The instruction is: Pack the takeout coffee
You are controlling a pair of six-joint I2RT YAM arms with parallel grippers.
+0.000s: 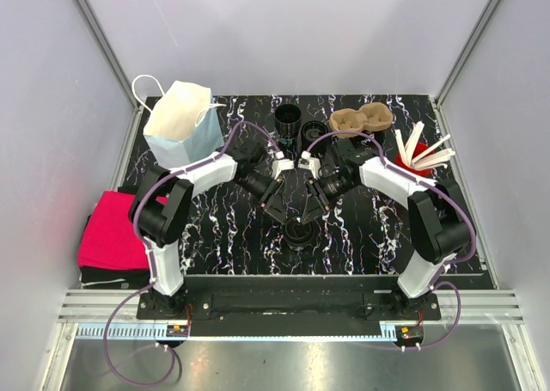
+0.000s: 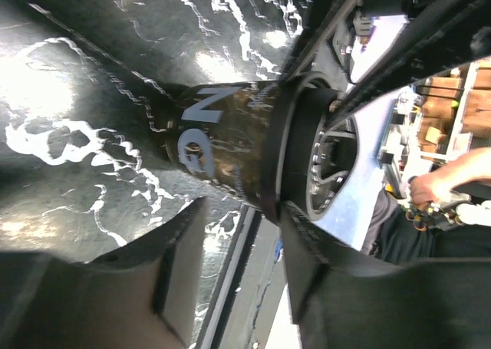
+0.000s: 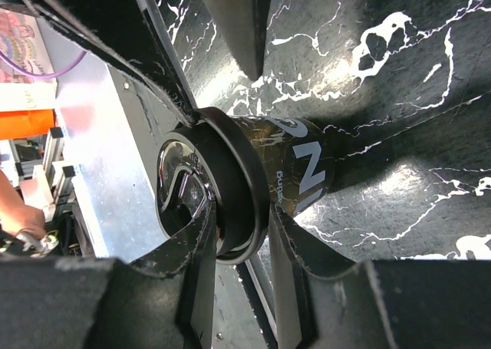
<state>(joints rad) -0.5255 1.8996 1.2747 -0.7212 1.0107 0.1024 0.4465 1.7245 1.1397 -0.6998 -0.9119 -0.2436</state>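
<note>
Marbled table [image 1: 215,228]: lidded coffee cup [image 1: 299,233] upright, long axis vertical.

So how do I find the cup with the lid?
Look at the black table, near its front middle. The cup stands there alone. Unlike the open cup at the back, it has a black lid.

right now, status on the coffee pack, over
left gripper open, straddling black lidded paper cup. right gripper shut on its lid rim. cup not yet in brown cardboard carrier; second black cup stands beside that.
</note>
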